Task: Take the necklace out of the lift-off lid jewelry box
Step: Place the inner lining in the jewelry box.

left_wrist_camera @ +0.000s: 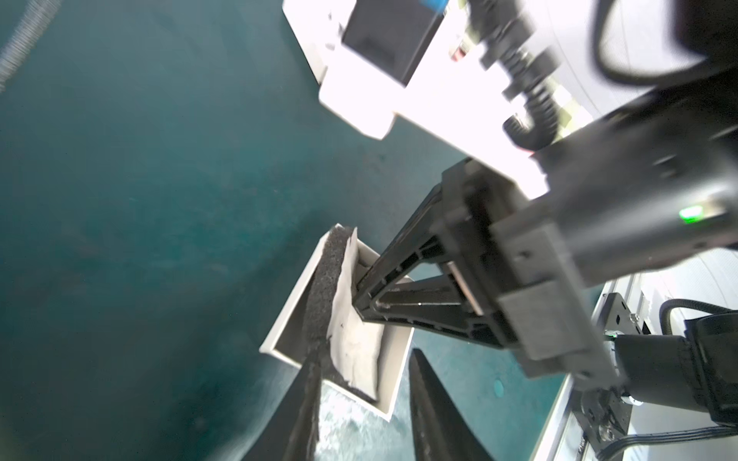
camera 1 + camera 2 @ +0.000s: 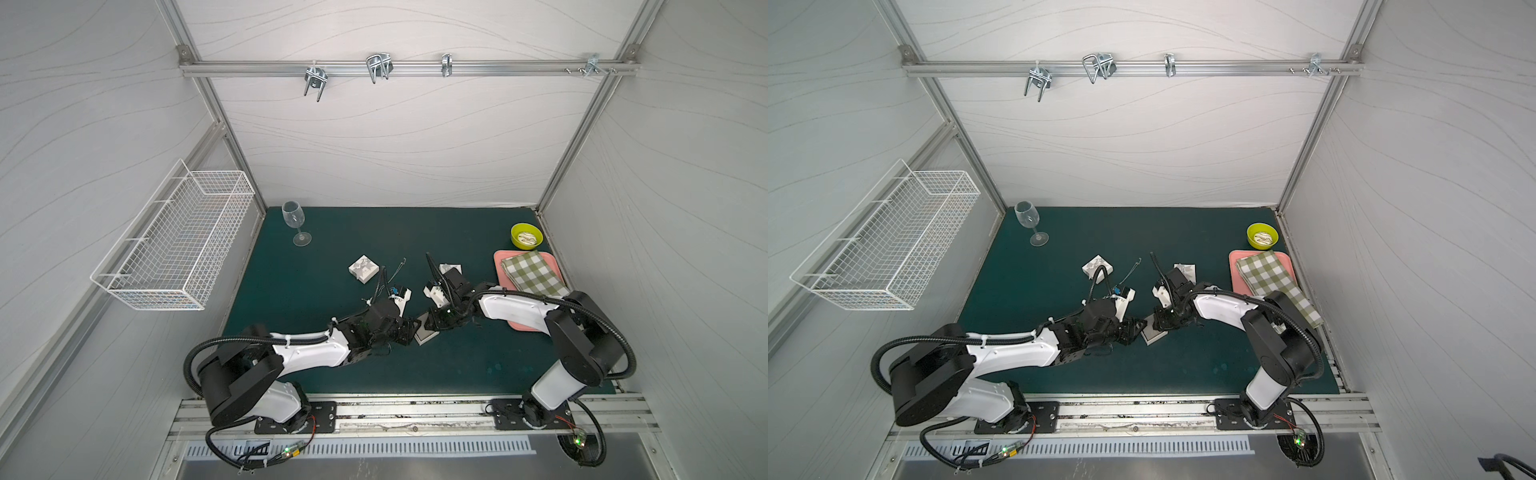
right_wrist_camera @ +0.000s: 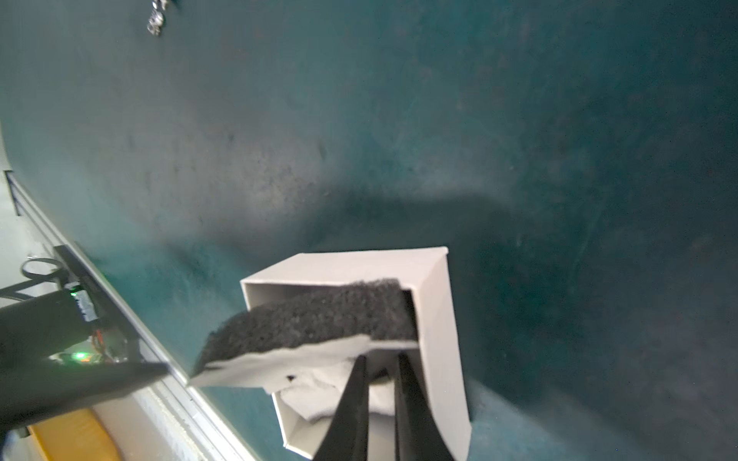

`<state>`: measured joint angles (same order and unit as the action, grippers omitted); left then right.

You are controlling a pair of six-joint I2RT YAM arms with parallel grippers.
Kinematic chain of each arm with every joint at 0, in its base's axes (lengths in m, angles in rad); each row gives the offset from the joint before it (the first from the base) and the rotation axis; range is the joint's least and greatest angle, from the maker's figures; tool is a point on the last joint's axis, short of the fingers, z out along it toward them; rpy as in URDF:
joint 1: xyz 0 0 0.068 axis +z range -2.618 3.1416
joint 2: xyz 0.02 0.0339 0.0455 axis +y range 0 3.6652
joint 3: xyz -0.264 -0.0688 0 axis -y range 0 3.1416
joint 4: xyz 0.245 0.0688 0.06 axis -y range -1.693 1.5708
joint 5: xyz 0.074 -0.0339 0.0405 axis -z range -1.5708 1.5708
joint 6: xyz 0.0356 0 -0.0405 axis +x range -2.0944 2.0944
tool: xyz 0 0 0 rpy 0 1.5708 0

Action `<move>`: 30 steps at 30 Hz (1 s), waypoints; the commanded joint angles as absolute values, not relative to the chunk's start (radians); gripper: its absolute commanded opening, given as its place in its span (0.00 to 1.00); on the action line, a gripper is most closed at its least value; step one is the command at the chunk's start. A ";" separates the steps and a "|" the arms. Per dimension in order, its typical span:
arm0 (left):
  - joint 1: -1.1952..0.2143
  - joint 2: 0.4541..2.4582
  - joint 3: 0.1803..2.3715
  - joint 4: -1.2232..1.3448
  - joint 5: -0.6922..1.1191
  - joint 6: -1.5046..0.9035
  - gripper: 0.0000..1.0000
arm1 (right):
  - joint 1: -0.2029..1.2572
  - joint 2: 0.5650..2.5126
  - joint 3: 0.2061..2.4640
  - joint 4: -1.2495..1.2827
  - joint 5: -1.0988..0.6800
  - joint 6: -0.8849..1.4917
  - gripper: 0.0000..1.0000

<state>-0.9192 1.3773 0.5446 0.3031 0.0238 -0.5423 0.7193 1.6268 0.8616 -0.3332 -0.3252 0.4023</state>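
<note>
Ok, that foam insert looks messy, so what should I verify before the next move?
1. Box open on top: ok.
2. Foam pad seated flat: not ok, tilted half out of the box.
3. Left gripper clear of the foam: ok, jaws apart, fingertips just short of it.
4. Right gripper grip: cannot tell; fingertips nearly together inside the box.
5. Box emptied: cannot tell; a thin chain lies on the mat, but paper hides the box bottom.
</note>
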 commanded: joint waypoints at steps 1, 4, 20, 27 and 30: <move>-0.918 1.310 0.556 0.194 -0.044 -0.513 0.38 | 0.747 1.591 0.904 -0.396 -0.284 0.374 0.18; -0.898 1.285 0.570 0.132 -0.036 -0.509 0.37 | 0.782 1.561 0.940 -0.440 -0.240 0.364 0.28; -0.780 1.271 0.548 0.076 0.059 -0.551 0.29 | 0.879 1.670 1.074 -0.487 -0.074 0.307 0.52; -0.779 1.275 0.527 0.091 0.067 -0.555 0.28 | 0.881 1.718 1.059 -0.451 -0.059 0.298 0.40; -0.778 1.281 0.524 0.100 0.073 -0.555 0.27 | 0.882 1.729 1.046 -0.432 -0.060 0.297 0.35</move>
<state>-0.7834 1.2907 0.5251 0.0700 0.0647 -0.5491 0.8761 1.7100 1.0599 -0.4526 -0.0731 0.3122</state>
